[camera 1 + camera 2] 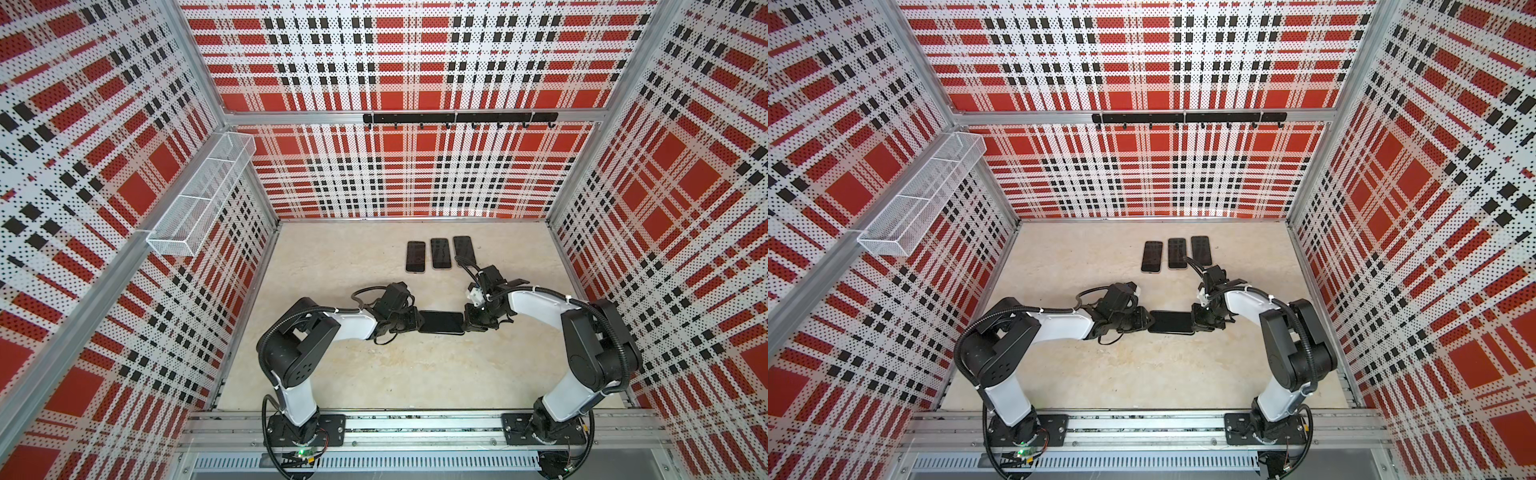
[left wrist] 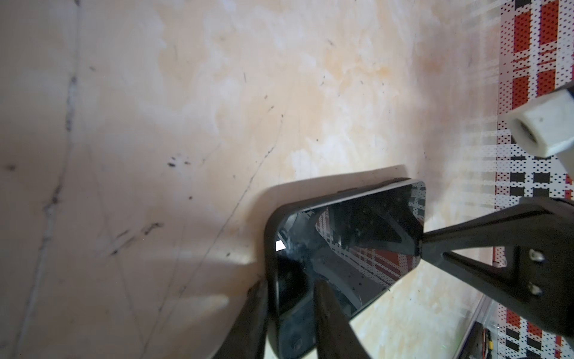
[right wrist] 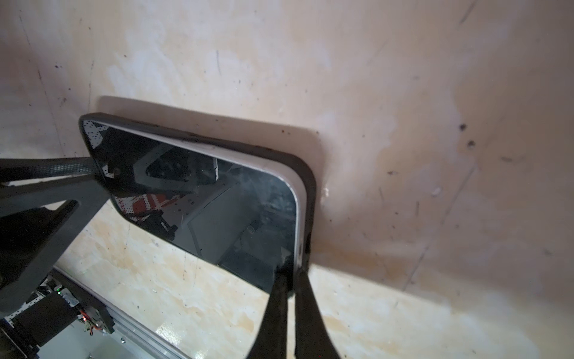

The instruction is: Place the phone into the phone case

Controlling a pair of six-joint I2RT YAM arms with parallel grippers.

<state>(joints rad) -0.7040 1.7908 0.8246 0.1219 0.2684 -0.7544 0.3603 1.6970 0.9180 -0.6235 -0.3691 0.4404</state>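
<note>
Top views, phone [image 1: 441,322] [image 1: 1171,322]: there it is, lying crosswise in the middle of the bench [image 1: 353,374], dark screen up, with an arm at each short end.
Top views, left pincer [image 1: 415,322]: right up against the phone's left end. From up here I cannot tell how the jaws stand.
Top views, right pincer [image 1: 468,323]: hard against the right end, same story.
Top views, row of three phones [image 1: 440,253]: side by side at the back of the bench, well apart from the action, screens dark.
Left wrist view, phone case [image 2: 269,248]: black, wrapped round the phone [image 2: 357,245]. A pale strip of the phone's edge shows along one long side.
Left wrist view, left pincer [image 2: 290,281]: astride the cased end, one finger [image 2: 329,317] across the glass and its partner on the case's back.
Left wrist view, right pincer [image 2: 428,244]: tip touching the far corner.
Right wrist view, phone case [image 3: 309,192]: the phone's pale edge stands proud of the rim round the near corner, so it is not fully seated there.
Right wrist view, right pincer [image 3: 292,267]: jaws together, tips at the rim on that corner. Whether they nip it, I cannot tell.
Right wrist view, left pincer [image 3: 93,177]: against the far end.
Brand marks: cannot tell; the glass gives back only the plaid wall [image 1: 415,178].
</note>
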